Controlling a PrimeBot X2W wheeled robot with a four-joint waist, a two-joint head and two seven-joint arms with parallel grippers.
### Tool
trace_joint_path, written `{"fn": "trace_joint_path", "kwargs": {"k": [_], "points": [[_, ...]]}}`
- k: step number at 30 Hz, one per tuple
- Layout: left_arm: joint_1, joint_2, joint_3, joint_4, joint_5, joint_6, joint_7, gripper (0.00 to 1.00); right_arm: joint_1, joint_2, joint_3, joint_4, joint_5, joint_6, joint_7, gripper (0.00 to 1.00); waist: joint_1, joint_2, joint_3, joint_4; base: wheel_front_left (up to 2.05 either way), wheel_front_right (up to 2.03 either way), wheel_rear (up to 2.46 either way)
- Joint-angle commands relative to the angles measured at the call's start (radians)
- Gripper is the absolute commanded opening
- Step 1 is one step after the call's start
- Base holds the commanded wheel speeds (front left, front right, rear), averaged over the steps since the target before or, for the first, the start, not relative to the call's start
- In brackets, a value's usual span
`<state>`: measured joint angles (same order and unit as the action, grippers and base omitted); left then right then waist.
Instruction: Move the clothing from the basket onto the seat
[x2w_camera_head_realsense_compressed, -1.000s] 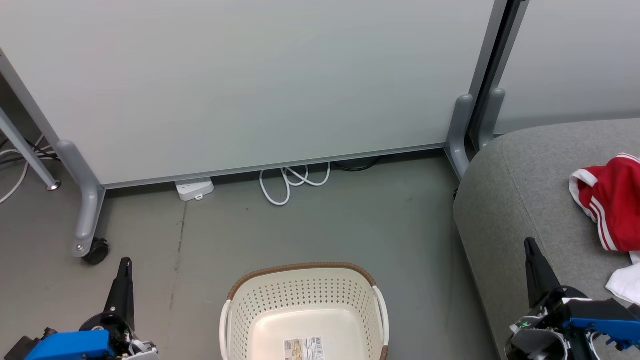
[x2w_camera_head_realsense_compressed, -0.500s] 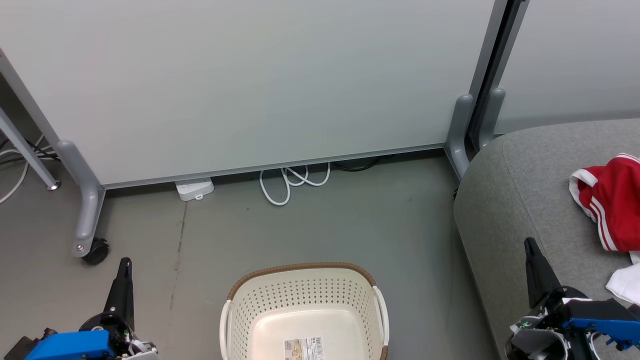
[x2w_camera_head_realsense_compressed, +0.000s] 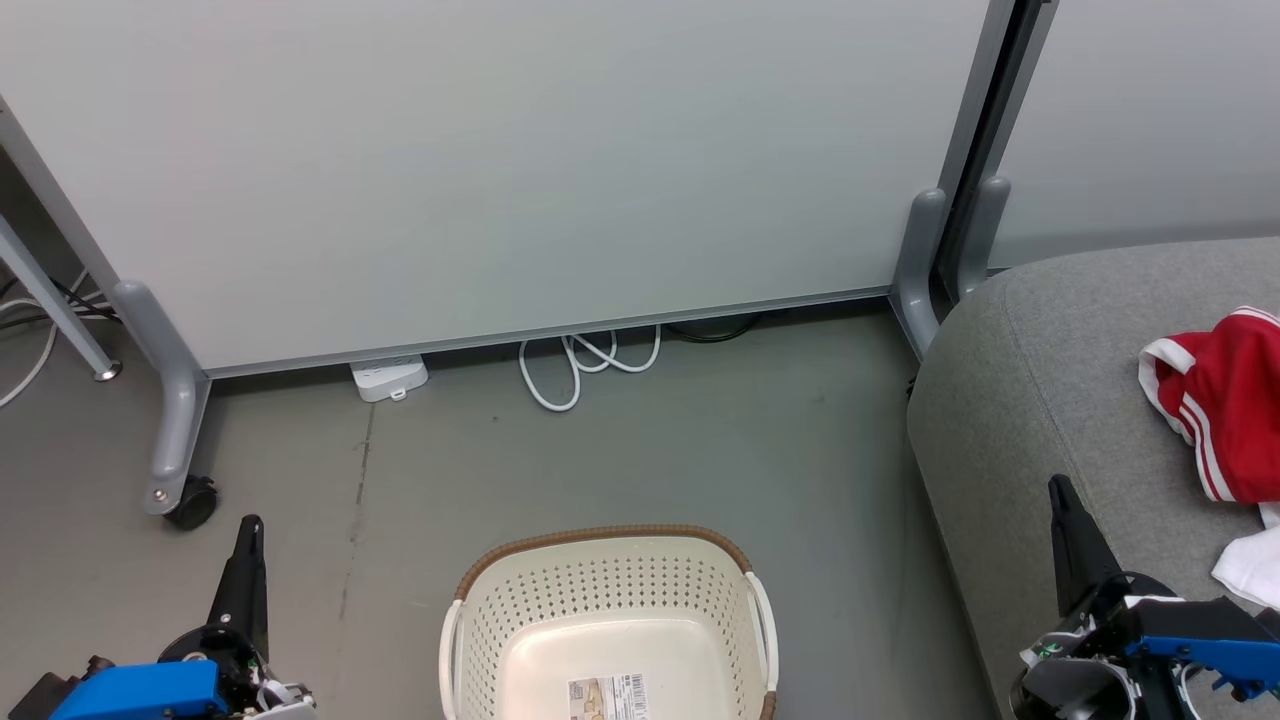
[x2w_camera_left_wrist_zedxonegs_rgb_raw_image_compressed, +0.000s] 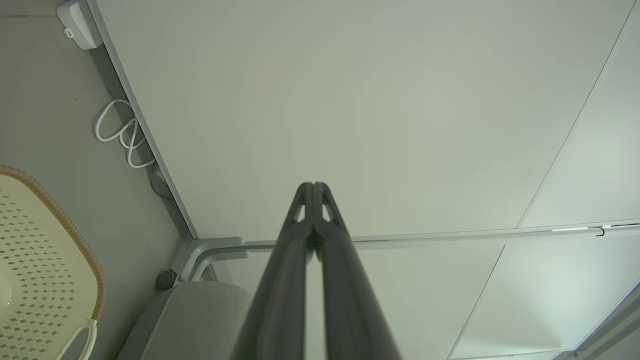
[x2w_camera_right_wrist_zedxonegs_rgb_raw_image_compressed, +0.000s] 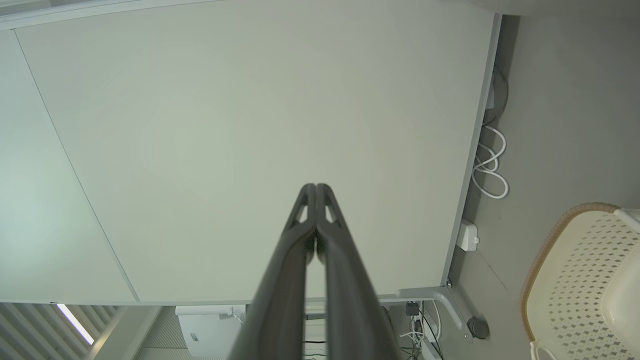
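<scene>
The cream basket (x2w_camera_head_realsense_compressed: 520, 600) stands on the floor at the bottom centre, and its inside holds just a label. Red clothing with white stripes (x2w_camera_head_realsense_compressed: 1225, 400) lies on the grey seat (x2w_camera_head_realsense_compressed: 1040, 380) at the right edge, with a small white piece (x2w_camera_head_realsense_compressed: 1250, 570) just below it. My left gripper (x2w_camera_head_realsense_compressed: 250, 528) rests at the lower left, shut with nothing in it (x2w_camera_left_wrist_zedxonegs_rgb_raw_image_compressed: 313, 186). My right gripper (x2w_camera_head_realsense_compressed: 1058, 488) sits over the seat's front part, left of the clothing, shut on nothing (x2w_camera_right_wrist_zedxonegs_rgb_raw_image_compressed: 316, 187). The basket (x2w_camera_left_wrist_zedxonegs_rgb_raw_image_compressed: 45, 280) (x2w_camera_right_wrist_zedxonegs_rgb_raw_image_compressed: 580, 280) and the seat (x2w_camera_left_wrist_zedxonegs_rgb_raw_image_compressed: 195, 315) appear at the wrist views' edges.
A pale partition panel (x2w_camera_head_realsense_compressed: 500, 160) on grey legs with a caster (x2w_camera_head_realsense_compressed: 190, 500) stands behind the basket. A white cable loop (x2w_camera_head_realsense_compressed: 575, 365) and a white power strip (x2w_camera_head_realsense_compressed: 390, 378) lie at its foot. Grey floor (x2w_camera_head_realsense_compressed: 600, 450) lies between the basket and the panel.
</scene>
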<state>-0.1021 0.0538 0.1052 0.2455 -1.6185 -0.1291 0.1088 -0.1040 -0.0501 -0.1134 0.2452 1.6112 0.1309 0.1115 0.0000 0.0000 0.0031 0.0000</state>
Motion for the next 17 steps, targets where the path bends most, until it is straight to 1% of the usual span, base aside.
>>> {"fn": "trace_joint_path", "kwargs": {"k": [1,17], "points": [[-0.012,0.004,0.006,-0.003,0.0,-0.003,0.003,0.0,-0.011,0.0,-0.001,0.001,0.003,0.0,0.005,0.0,0.0,0.0,0.0,0.0,0.0,0.0,0.0],[-0.012,0.002,0.008,-0.003,0.002,-0.003,0.004,0.0,-0.01,0.0,-0.001,0.001,0.003,0.0,0.005,0.0,0.0,0.0,0.0,0.0,0.0,0.0,0.0]]}}
